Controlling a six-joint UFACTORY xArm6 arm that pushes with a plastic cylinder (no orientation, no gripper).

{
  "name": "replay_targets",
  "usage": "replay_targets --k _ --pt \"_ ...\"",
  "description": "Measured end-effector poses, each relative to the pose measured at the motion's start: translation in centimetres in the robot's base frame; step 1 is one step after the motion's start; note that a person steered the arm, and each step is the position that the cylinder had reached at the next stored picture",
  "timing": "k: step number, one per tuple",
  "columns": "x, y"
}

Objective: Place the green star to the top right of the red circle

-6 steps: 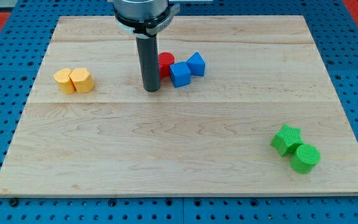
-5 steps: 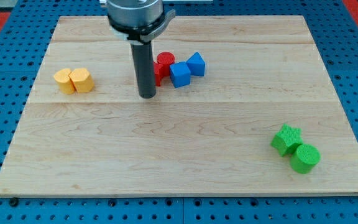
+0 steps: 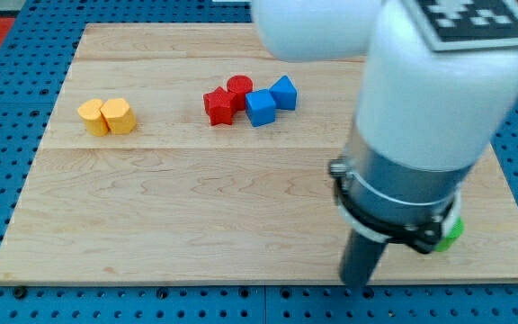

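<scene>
Left to right: red circle (image 3: 239,85) at 12 o'clock on the tabletop (image 3: 151,216); my tip (image 3: 358,283) at 5 o'clock; a green block (image 3: 454,231) (mostly hidden, star unconfirmed) beside it. No hand fitted. Nothing delivered; whole push remains.

The counter (image 3: 151,207) is pale, smooth wood with visible grain. The red circle (image 3: 239,86) and blue cube (image 3: 261,107) look like matt plastic. The arm's white shell (image 3: 439,99) is glossy.

Arm (image 3: 430,81): white casing, black-and-white square marker on top, grey cylindrical wrist, black clamp ring. Dark straight rod below, ending in tip (image 3: 356,283).
</scene>
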State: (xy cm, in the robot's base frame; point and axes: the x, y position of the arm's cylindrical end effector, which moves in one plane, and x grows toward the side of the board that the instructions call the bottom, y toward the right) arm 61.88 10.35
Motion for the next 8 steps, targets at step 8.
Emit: replay_targets --k 8 --pt "-18.7 5.3"
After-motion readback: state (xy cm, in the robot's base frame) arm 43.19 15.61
